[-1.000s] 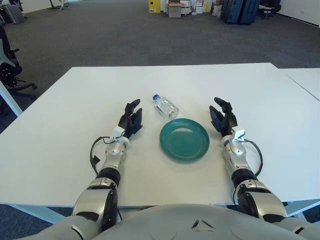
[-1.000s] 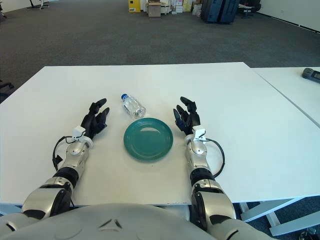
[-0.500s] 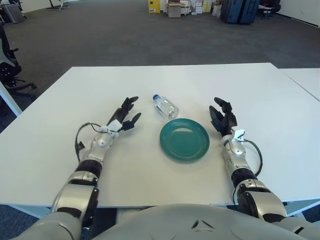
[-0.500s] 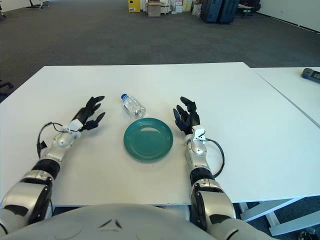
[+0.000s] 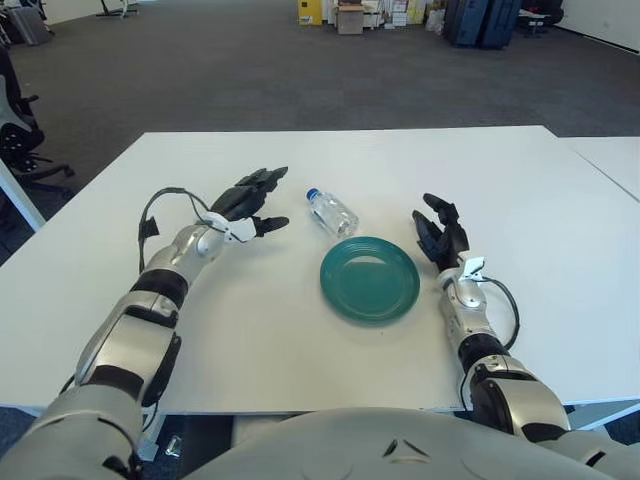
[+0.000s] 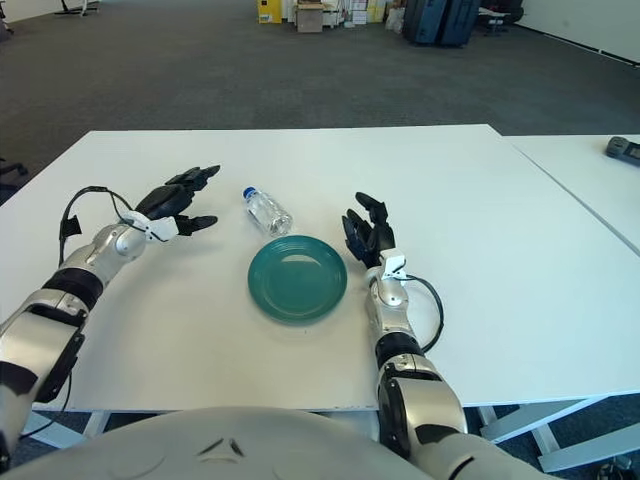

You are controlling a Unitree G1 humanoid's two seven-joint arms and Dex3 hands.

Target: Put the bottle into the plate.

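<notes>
The bottle lies on its side on the white counter, blue cap toward the far left, just beyond the green plate and apart from it. Our left hand hovers left of the bottle, its fingers spread apart and pointing toward the cap, holding nothing. Our right hand shows just right of the plate, fingers also apart and empty, the bottle well to their left.
</notes>
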